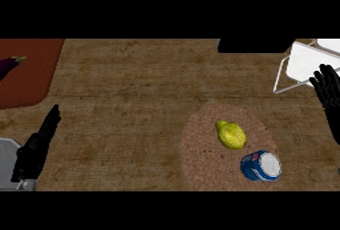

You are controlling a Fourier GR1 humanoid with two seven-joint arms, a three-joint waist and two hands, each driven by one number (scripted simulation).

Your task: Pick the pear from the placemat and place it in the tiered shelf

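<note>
A yellow-green pear (230, 134) lies on the round brown woven placemat (206, 152), right of centre. The white tiered shelf (306, 63) stands at the upper right corner. My right hand (328, 92) is open at the right edge, fingers straight and pointing up, just in front of the shelf and well to the right of the pear. At the lower left, my left hand (41, 139) is open too, seen edge-on with straight fingers, far from the pear. Neither hand holds anything.
A blue and white can (261, 165) lies on the placemat just below and right of the pear. A purple eggplant (9, 66) rests on a dark red mat (30, 72) at the upper left. A black block (256, 45) sits beside the shelf.
</note>
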